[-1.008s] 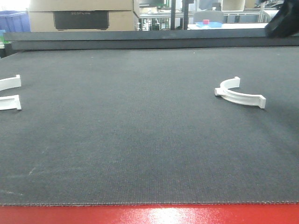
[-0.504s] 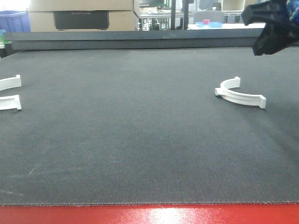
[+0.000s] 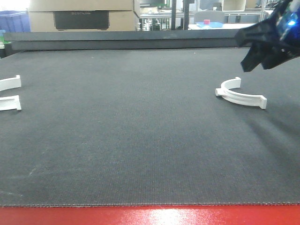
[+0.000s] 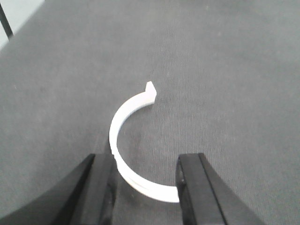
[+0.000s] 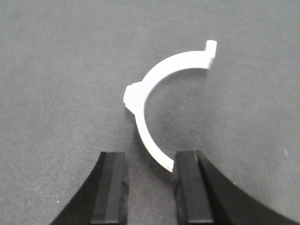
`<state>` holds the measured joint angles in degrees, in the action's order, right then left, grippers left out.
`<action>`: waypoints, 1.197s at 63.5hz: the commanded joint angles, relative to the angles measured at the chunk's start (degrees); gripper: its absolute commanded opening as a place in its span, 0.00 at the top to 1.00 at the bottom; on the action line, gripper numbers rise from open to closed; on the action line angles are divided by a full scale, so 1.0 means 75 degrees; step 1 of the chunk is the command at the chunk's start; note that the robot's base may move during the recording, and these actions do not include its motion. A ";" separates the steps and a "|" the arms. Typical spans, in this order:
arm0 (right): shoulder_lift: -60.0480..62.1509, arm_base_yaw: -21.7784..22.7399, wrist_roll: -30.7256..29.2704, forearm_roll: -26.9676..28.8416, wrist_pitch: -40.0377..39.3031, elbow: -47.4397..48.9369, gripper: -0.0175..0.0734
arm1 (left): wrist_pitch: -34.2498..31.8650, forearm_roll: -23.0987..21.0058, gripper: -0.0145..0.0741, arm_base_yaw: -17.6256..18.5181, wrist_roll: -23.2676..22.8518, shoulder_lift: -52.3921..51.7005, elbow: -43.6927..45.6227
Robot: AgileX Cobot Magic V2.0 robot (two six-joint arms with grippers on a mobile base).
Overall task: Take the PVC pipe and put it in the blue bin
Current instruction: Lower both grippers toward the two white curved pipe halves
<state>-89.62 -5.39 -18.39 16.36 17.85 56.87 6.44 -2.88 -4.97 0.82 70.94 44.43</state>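
Two white C-shaped PVC pipe pieces lie flat on the dark mat. One PVC pipe (image 3: 241, 95) is at the right, and my right gripper (image 3: 243, 54) hovers open just above and behind it. In the right wrist view this pipe (image 5: 134, 96) curves down to the inner edge of the right finger (image 5: 187, 187); the gripper (image 5: 150, 187) holds nothing. The other pipe (image 3: 9, 93) is cut off at the left edge. My left gripper (image 4: 146, 187) stands open over it, the arc (image 4: 112, 136) running between its fingers. A blue bin (image 3: 13, 21) shows far back left.
The mat (image 3: 140, 140) ends at a red front edge (image 3: 150, 215) and a raised dark rail (image 3: 131, 40) at the back. Cardboard boxes (image 3: 82, 16) and a small blue tray (image 3: 209, 24) stand beyond the rail.
My right gripper has come down and leftward from the top right corner toward the right pipe. Both pipes have stayed in place.
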 commanded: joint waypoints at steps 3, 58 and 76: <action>-0.0103 -0.0141 -0.0618 -0.0014 -0.0174 0.0280 0.64 | -0.0018 -0.0136 0.57 -0.0003 -0.0001 0.0107 0.0072; -0.1623 -0.0143 -0.1693 -0.0223 0.1598 0.1792 0.64 | 0.0032 -0.0136 0.57 -0.0003 -0.0001 0.0130 0.0072; -0.1786 -0.0143 -0.1693 -0.0520 0.1364 0.1822 0.64 | 0.0032 -0.0136 0.57 -0.0003 -0.0001 0.0130 0.0072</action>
<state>-102.86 -6.47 -30.57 13.98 29.54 70.12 7.29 -3.41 -4.97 0.82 71.99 44.43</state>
